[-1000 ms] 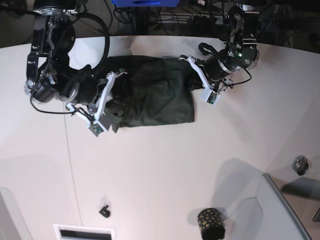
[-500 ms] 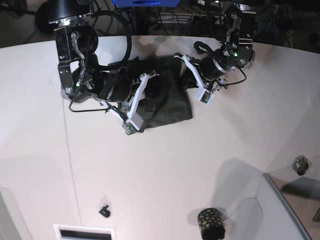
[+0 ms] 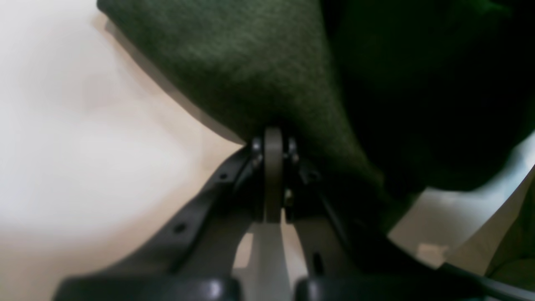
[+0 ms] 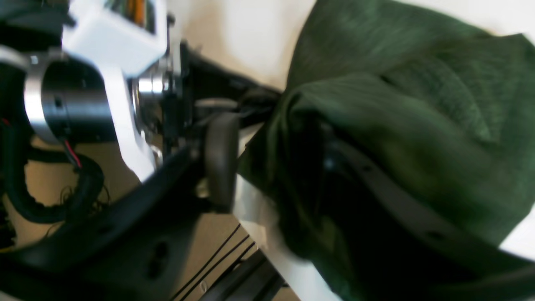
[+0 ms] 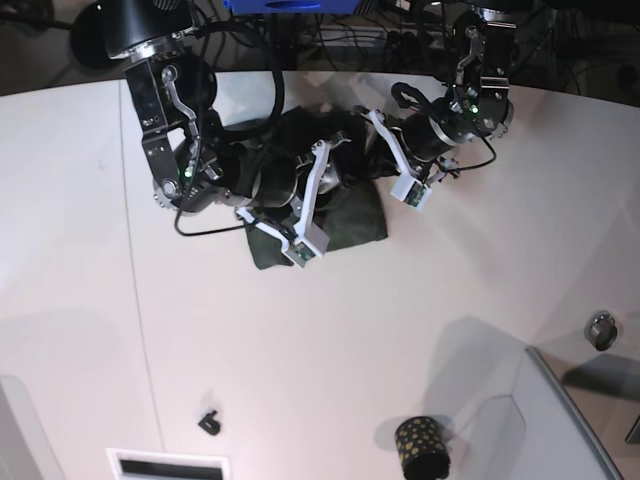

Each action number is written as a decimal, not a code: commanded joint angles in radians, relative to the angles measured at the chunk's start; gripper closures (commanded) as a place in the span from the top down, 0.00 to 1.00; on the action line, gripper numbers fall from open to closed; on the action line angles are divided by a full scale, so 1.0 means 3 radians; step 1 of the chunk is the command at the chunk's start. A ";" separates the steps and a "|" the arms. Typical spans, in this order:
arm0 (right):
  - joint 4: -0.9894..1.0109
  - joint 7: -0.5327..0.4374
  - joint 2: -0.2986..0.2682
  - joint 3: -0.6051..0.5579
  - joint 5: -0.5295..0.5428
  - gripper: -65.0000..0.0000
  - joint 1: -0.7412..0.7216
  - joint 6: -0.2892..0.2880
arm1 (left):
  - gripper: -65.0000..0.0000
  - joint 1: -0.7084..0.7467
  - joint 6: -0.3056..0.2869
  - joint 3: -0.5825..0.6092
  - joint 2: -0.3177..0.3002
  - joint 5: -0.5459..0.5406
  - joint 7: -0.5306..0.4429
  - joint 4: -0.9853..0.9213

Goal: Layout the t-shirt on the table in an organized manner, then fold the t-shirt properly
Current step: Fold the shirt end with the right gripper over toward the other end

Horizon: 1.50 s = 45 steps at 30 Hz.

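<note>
– What is sitting near the front edge?
– A black gold-dotted cup (image 5: 421, 447), beside a grey raised panel (image 5: 560, 420).
– Anything else lying around?
– A small black clip (image 5: 209, 422), a white slotted vent (image 5: 167, 466) and a metal ring (image 5: 601, 330).

Both arms crowd over the t-shirt (image 5: 355, 215), bare table (image 5: 330, 350) in front, cup (image 5: 422, 447) near the front edge

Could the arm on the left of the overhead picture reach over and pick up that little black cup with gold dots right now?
Probably not as things stand. The right gripper is over the t-shirt at the far side of the table, while the cup stands near the front edge, well away.
</note>
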<state>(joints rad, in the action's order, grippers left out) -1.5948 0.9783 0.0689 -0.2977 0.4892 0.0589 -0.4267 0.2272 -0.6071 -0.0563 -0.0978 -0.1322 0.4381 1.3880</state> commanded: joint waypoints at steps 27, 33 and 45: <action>-0.0753 -0.0220 -0.0432 0.0611 0.0060 0.00 0.0415 0.0295 | 0.00 0.0739 -0.0303 -0.2060 -0.0341 -0.0084 0.0378 0.0675; -0.0221 -0.0435 -0.0406 0.0581 0.0060 0.01 0.0399 0.0295 | 0.00 0.0734 -0.0303 -0.2055 -0.0341 -0.0084 0.0378 0.0675; 0.0214 -0.0660 -0.0401 0.0095 0.0060 0.01 0.0190 0.0320 | 0.00 0.0734 -0.0303 -0.2055 -0.0341 -0.0084 0.0378 0.0675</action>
<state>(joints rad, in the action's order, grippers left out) -1.5173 0.7918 -0.0525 -0.2691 0.4931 0.1261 -0.3279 0.4461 -0.6968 -0.6662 -0.1864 -0.1471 0.5659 1.5734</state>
